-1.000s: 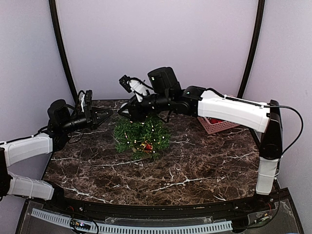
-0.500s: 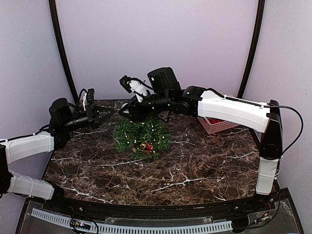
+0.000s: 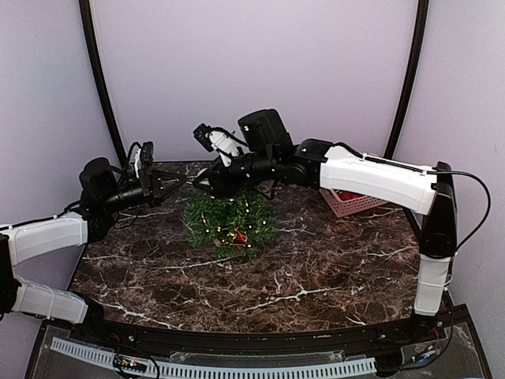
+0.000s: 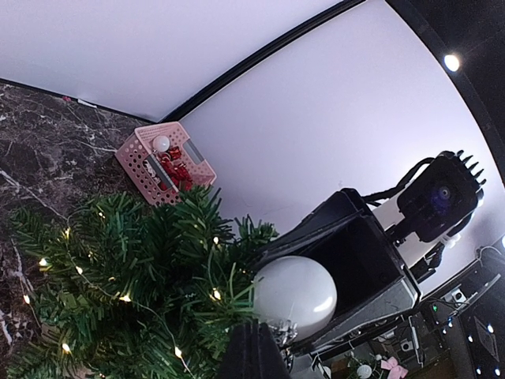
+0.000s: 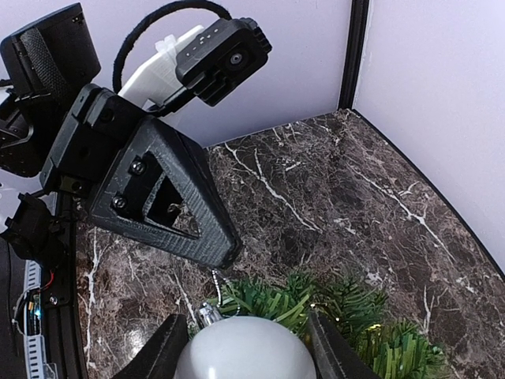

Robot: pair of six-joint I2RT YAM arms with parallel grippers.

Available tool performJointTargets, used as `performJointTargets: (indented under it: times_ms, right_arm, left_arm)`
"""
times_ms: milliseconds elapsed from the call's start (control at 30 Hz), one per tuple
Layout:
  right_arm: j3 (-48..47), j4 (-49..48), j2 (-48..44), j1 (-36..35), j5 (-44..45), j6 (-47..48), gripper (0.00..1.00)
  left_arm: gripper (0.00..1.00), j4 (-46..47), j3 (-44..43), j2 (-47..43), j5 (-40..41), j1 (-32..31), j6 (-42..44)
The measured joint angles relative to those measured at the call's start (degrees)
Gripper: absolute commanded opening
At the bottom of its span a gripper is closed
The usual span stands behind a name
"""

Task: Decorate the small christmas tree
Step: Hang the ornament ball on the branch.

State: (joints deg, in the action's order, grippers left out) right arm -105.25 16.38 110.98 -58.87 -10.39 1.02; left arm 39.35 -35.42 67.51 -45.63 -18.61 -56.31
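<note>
Over the last second the left gripper point(image 3: 182, 181) has crept rightward and slightly up, so its tip now sits just beside the right gripper point(image 3: 203, 183) above the crown of the small christmas tree point(image 3: 229, 219), which stands near the middle of the counter point(image 3: 316, 268). The right arm has not shifted. The right jaws stand partly open, clamped on a white ball ornament point(image 4: 295, 294). The left jaws are fully closed at the ornament's thin wire hanger point(image 5: 215, 280) – whether they actually pinch it cannot be told. This looks like the hanger being readied for hooking onto a top branch. Counted: one tree, one white ball in hand, one red-and-gold ornament point(image 3: 237, 235) low on the tree, and one pink basket point(image 3: 353, 203) at the right – its red contents too jumbled to count.
</note>
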Motion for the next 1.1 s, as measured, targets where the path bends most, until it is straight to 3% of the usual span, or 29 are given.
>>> performJointTargets:
  times_ms: [467,767,1100]
  right_arm:
    - [-3.17,0.50,1.31,-0.02,-0.33,0.00,0.39]
    - [-3.72,0.61,1.33,-0.50,-0.50,0.00,0.39]
    - [-3.72,1.03,1.33,-0.76,1.55,-0.15,0.38]
  left_arm:
    - [0.00,-0.17,0.00,-0.35,1.77,-0.04,0.63]
    - [0.00,-2.93,-0.02,-5.68,4.28,-0.04,2.60]
    - [0.00,-2.54,-0.02,-2.01,4.09,-0.04,2.05]
